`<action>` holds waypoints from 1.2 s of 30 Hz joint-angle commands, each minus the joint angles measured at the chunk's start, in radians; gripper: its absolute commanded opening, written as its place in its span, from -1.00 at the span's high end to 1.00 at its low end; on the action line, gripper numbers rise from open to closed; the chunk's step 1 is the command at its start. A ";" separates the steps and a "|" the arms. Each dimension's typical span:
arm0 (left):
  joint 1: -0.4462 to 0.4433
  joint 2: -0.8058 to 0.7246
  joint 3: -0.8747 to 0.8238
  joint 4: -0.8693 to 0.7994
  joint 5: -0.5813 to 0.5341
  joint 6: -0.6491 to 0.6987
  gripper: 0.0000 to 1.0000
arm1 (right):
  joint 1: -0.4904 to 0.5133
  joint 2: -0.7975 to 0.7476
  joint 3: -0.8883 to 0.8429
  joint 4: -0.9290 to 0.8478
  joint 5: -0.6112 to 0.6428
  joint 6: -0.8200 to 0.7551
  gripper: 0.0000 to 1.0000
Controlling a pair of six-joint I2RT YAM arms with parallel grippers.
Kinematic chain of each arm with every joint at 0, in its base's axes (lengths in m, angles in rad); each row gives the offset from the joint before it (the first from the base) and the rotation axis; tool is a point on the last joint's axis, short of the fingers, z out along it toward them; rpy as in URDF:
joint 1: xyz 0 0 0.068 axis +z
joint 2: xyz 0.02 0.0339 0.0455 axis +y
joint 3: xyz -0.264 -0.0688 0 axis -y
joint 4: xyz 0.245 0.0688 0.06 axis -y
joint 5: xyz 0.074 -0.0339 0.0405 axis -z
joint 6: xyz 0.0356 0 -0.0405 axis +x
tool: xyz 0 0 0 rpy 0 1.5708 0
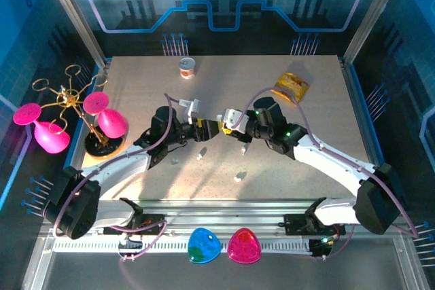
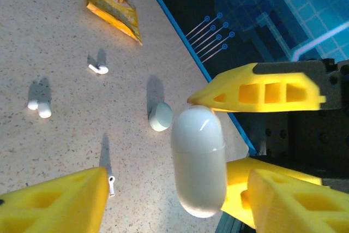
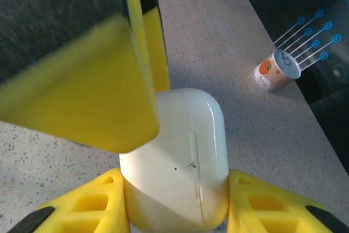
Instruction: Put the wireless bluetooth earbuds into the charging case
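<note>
The white charging case hangs above the table, lid shut, with my right gripper shut on its lower end. In the left wrist view the case stands between the wide-apart fingers of my left gripper, which is open; its left finger is clear of the case. One finger of the left gripper lies against the case's upper left. Both grippers meet over the table's middle. Small white earbuds lie loose on the table below, also seen from above.
A pale round piece sits on the table near the earbuds. A yellow packet lies at the back right, a small can at the back. A gold stand with pink glasses stands at the left. Blue and pink pieces rest by the front rail.
</note>
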 commanded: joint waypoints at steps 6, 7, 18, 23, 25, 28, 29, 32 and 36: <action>-0.012 0.017 0.032 0.088 0.042 -0.027 0.02 | -0.011 -0.030 -0.008 0.032 -0.039 0.027 0.48; -0.011 0.019 0.033 0.091 0.045 -0.032 0.06 | -0.011 -0.029 -0.009 0.035 -0.040 0.029 0.49; -0.017 0.040 0.021 0.163 0.094 -0.020 0.75 | -0.020 -0.040 -0.025 0.057 -0.039 0.055 0.32; -0.016 0.017 -0.002 0.228 0.119 0.115 0.84 | -0.087 -0.129 -0.087 0.091 -0.164 0.184 -0.22; -0.015 0.007 0.003 0.246 0.144 0.170 0.85 | -0.135 -0.182 -0.121 0.100 -0.288 0.252 -0.31; -0.016 -0.007 0.009 0.275 0.180 0.262 0.86 | -0.200 -0.262 -0.173 0.137 -0.467 0.372 -0.37; -0.016 -0.010 0.007 0.289 0.202 0.299 0.86 | -0.219 -0.286 -0.185 0.147 -0.505 0.424 -0.38; -0.016 -0.009 -0.010 0.375 0.278 0.399 0.88 | -0.268 -0.339 -0.208 0.184 -0.591 0.577 -0.39; -0.016 0.006 -0.029 0.520 0.376 0.447 0.92 | -0.313 -0.363 -0.234 0.281 -0.734 0.741 -0.40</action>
